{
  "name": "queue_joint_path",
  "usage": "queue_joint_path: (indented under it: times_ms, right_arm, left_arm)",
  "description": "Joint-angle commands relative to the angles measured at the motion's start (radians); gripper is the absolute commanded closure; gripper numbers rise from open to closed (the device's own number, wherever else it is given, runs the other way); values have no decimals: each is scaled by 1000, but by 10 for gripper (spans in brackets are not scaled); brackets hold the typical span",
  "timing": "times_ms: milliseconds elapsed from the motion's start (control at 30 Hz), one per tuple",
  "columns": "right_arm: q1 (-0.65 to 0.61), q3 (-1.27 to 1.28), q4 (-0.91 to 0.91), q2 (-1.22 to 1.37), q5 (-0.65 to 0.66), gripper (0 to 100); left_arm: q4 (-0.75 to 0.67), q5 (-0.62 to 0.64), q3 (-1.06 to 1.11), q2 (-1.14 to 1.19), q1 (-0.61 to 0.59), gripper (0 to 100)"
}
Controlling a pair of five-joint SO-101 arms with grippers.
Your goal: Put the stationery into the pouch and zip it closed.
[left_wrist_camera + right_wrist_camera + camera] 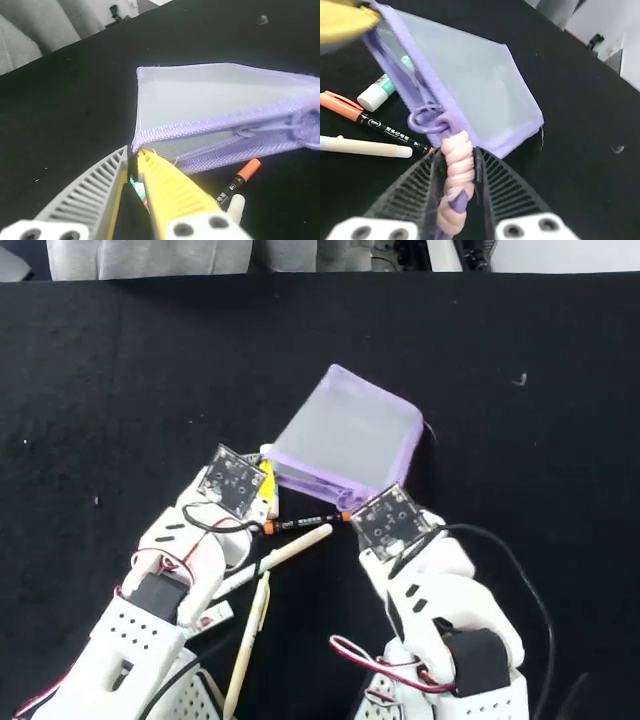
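Checking jaws first. Left gripper (134, 152): yellow and grey jaws almost together, pinched on one corner of the flat translucent pouch with purple fabric edging (210, 95). Right gripper (456, 150): black ribbed jaws a narrow gap apart, clamped on the pink braided zip pull (455, 167), which hangs from a purple ring (422, 120) at the zip's end.

From the high view I place the pouch near the middle of the black table (100, 390). The left gripper is at its 8 o'clock corner, the right at its 5 o'clock corner. The zip edge runs between them. Near the left jaws its two purple bands stand slightly apart.

Stationery lies outside, at the pouch's 6 o'clock:
- black marker with orange caps (305, 522), just beside the zip edge
- cream pen (292, 547), next to the marker
- thin yellow pen (248, 640), farther toward 7 o'clock
- white glue stick with green band (382, 90), near the marker's end
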Motion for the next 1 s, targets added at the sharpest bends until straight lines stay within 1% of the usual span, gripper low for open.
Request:
queue_joint_path:
  times_ms: [0, 233, 333, 567, 667, 733, 967]
  right_arm:
    - [104, -65, 5, -15, 31, 987]
    - [276, -114, 5, -5, 54, 987]
    - [313, -119, 5, -5, 58, 987]
    - [322, -116, 8, -4, 60, 987]
    - [322, -117, 40, -4, 101, 987]
    - [316, -117, 48, -4, 106, 987]
    - [315, -113, 46, -5, 106, 987]
  left_arm:
    - [-18, 5, -28, -23, -70, 971]
    - [-14, 11, -45, -23, -119, 971]
    - [-14, 11, -45, -23, -119, 971]
    - [-12, 11, -42, -20, -111, 971]
    - [-12, 11, -42, -15, -110, 971]
    - [-12, 11, -42, -15, -107, 971]
    - [-18, 12, -4, -21, -16, 970]
